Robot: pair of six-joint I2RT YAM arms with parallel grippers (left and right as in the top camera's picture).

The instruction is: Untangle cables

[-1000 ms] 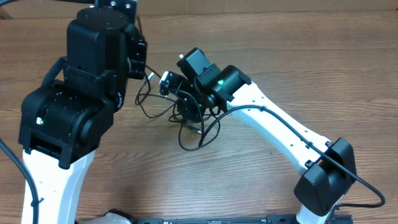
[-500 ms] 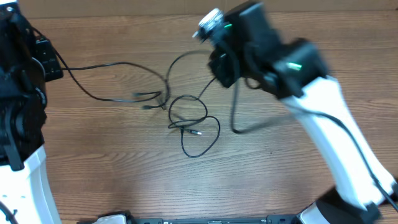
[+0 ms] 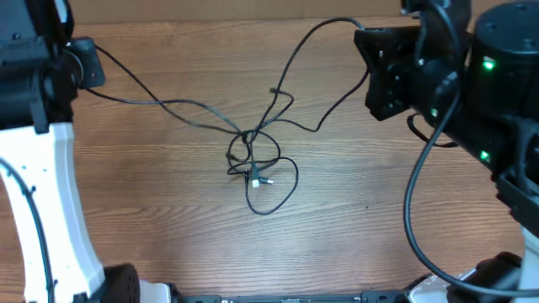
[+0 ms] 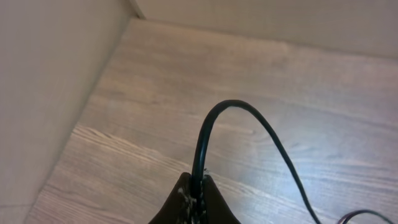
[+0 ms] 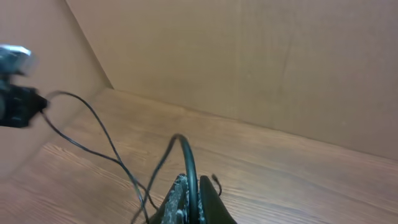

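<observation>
Cables (image 3: 253,162) knotted at the middle of the table (image 3: 152,236), two strands running out to each side.
Left gripper (image 4: 195,191): jaws pinched closed on one strand, far left. Right gripper (image 5: 190,194): jaws pinched closed on another, far right. Knot and loose loop lie between the arms, well apart from both.

Your thin black flexible cables (image 3: 248,139) end in small silvery plug tips (image 3: 258,179). The flat wooden table (image 3: 168,244) is mid-brown, streaked with darker grain running side to side. The left robot arm (image 3: 59,185) and the right robot arm (image 3: 505,93) have matte black housings and glossy white links. Small bright green indicator lights (image 3: 487,64) glow on the right one. The plain cardboard wall (image 5: 249,56) is tan.
</observation>
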